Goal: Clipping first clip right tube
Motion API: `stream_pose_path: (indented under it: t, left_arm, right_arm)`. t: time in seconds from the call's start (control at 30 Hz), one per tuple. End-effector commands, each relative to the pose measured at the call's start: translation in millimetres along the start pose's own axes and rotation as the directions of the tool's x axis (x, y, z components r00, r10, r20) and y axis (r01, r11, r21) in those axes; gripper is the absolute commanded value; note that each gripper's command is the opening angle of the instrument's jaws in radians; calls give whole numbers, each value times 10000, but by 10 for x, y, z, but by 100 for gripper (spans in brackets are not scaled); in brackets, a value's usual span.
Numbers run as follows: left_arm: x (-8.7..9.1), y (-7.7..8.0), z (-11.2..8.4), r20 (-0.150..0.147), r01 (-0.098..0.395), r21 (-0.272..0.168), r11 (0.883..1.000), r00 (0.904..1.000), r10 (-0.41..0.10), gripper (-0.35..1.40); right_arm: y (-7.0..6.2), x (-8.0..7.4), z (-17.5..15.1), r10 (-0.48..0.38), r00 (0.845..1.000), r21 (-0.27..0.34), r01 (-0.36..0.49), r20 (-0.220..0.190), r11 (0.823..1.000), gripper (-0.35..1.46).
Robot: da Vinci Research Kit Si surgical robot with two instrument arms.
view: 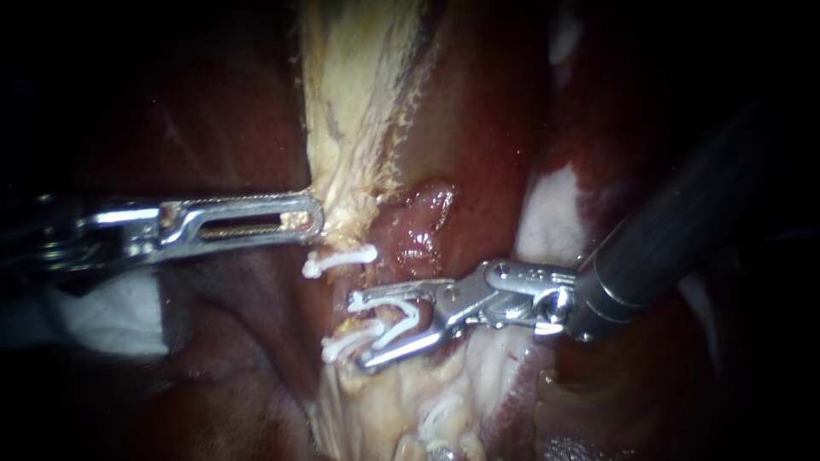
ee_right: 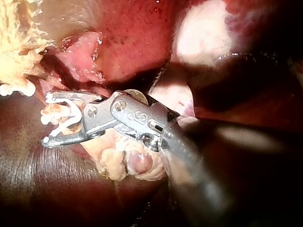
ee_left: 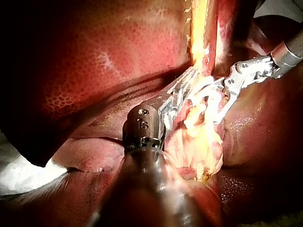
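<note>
My right instrument (view: 359,333) comes in from the upper right, its jaws standing apart with a white clip (view: 400,318) seated between them and touching both. The clip straddles a thin pale tube (view: 342,290) that runs down from the pale tissue strand (view: 359,102). One white clip (view: 337,260) sits across the tube above the jaws, and another white clip (view: 348,345) sits at the lower jaw. My left instrument (view: 314,218) reaches in from the left, its slotted jaws shut on the lower end of the strand. The right wrist view shows the loaded jaws (ee_right: 47,118).
Dark red liver (view: 213,111) lies behind and on both sides. Pale fatty tissue (view: 410,410) bunches below the right jaws. A raw pink patch (view: 418,226) sits just right of the strand. White gauze (view: 102,316) lies at the lower left under my left shaft.
</note>
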Motion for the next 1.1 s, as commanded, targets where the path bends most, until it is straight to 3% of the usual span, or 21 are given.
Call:
stream_pose_path:
  t: [0.03,0.67,0.87,1.1]
  left_arm:
    - [0,0,0,10,5,-6,10000,10000,-5,-35]
    - [-4,1,-8,21,22,71,10000,10000,-22,-35]
    - [-4,2,-13,28,23,109,9999,10000,-23,-35]
    - [-6,4,-21,42,31,183,9998,10000,-32,-35]
  right_arm:
    - [0,0,0,-1,10000,2,1,0,10000,60]
    - [-5,1,0,-3,10000,37,3,6,10000,60]
    - [-19,11,-15,58,10000,145,-58,-12,9999,60]
    - [-41,37,-46,288,9995,133,-286,-119,9995,60]
